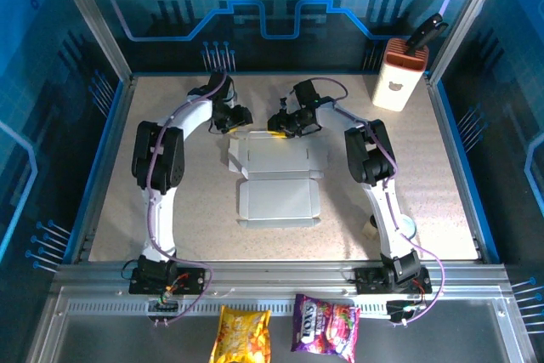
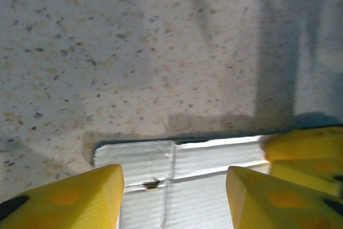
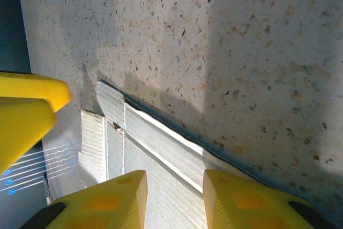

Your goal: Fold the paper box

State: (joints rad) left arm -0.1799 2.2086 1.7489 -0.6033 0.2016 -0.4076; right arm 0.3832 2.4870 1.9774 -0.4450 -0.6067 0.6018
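Judging by how it lies, the paper box is hardly begun. It sits as a flat, creased cutout in the middle of the bench, one large panel toward the bottom of the top view, a second above it, and small flaps spread at the sides, none of them raised that I can make out. My left gripper hangs at the sheet's upper left corner, its yellow fingers spread wide and empty. The corner flap and its crease show between them in my left wrist view. My right gripper is just beside it, along the sheet's upper edge. Its jaws are only narrowly parted, with the long edge flap running into the gap, and I cannot tell whether they pinch the card or merely straddle it. As I read it, nearly everything is left to do: raising the walls along the creases, tucking the side flaps and closing the lid panel. The tall white-and-orange container stands well apart at the upper right, out of the way.
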